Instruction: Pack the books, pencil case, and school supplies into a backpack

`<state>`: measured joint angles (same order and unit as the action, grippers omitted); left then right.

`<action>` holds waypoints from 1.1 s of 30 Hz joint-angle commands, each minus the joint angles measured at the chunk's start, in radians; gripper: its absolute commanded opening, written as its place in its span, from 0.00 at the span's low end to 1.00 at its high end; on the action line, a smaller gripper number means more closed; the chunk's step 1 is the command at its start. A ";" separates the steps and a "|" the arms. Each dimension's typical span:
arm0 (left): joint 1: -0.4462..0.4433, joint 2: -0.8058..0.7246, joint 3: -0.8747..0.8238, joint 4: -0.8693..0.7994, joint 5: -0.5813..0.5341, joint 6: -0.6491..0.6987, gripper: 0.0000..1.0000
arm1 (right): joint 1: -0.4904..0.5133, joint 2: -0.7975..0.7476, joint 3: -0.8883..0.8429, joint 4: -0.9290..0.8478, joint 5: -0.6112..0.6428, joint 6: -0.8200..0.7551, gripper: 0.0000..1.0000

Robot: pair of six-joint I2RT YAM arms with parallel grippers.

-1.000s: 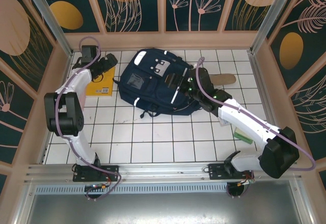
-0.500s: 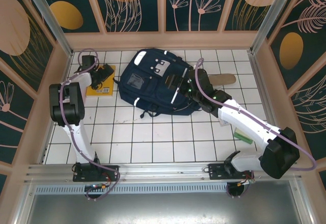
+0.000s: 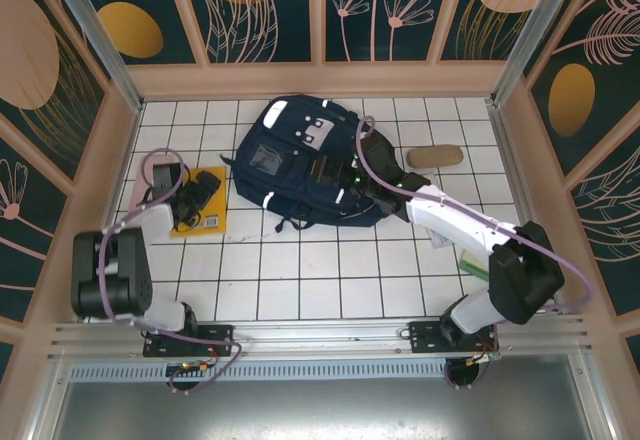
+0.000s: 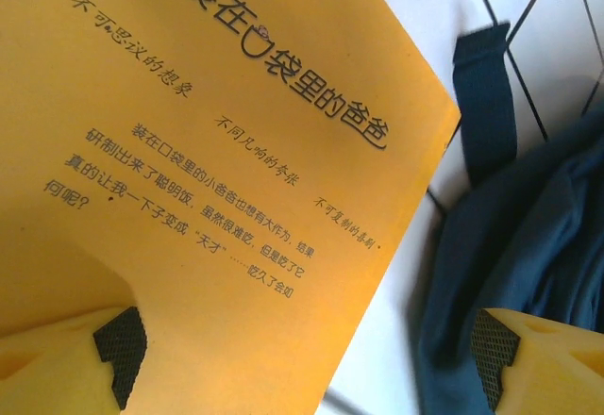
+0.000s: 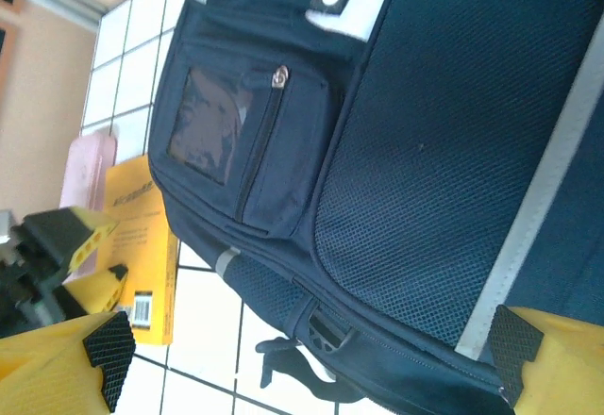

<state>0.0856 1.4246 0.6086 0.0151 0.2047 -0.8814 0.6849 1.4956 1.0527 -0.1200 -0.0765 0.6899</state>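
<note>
The navy backpack (image 3: pixel 300 155) lies flat mid-table, its front pocket and mesh panel seen close in the right wrist view (image 5: pixel 444 151). My right gripper (image 3: pixel 336 172) hovers open over its lower side (image 5: pixel 311 344), nothing between the fingers. The yellow book (image 3: pixel 203 220) lies left of the backpack, its printed cover (image 4: pixel 217 179) close under my left gripper (image 3: pixel 203 190), which is open (image 4: pixel 307 354) with one pad over the book and the other over backpack fabric (image 4: pixel 528 245). The right wrist view shows the yellow book (image 5: pixel 142 245) and the pink case (image 5: pixel 85 174) beyond it. The tan pouch (image 3: pixel 433 155) lies right of the backpack.
A small green item (image 3: pixel 476 266) lies by the right arm's elbow at the right. A dark backpack strap (image 3: pixel 292 223) trails toward the near side. Wooden walls (image 3: pixel 110 170) close in the tiled floor on the left, far and right sides.
The left gripper came toward the near side, and the yellow book now lies nearer than before. The right gripper shifted left across the backpack.
</note>
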 commanded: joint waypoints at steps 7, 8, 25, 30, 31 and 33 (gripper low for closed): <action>-0.071 -0.485 -0.320 -0.260 0.056 -0.194 0.91 | 0.037 0.118 0.097 0.107 -0.148 -0.039 0.99; -0.077 -0.526 -0.322 -0.275 0.070 -0.200 0.91 | 0.043 0.128 0.105 0.106 -0.150 -0.040 0.99; -0.030 -0.230 0.044 -0.430 -0.294 0.069 0.99 | 0.176 0.185 0.146 0.076 -0.115 -0.028 0.97; 0.004 -0.162 0.040 -0.397 -0.372 0.074 0.99 | 0.194 0.202 0.152 0.063 -0.102 -0.017 0.99; 0.004 -0.160 0.027 -0.384 -0.366 0.065 0.99 | 0.199 0.210 0.162 0.055 -0.097 -0.019 0.99; 0.005 -0.155 -0.021 -0.335 -0.321 0.050 0.98 | 0.206 0.232 0.186 0.041 -0.091 -0.020 0.99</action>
<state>0.0853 1.2613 0.6285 -0.3794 -0.1047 -0.8379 0.8757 1.6897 1.1938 -0.0525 -0.1963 0.6640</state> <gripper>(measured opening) 0.985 0.987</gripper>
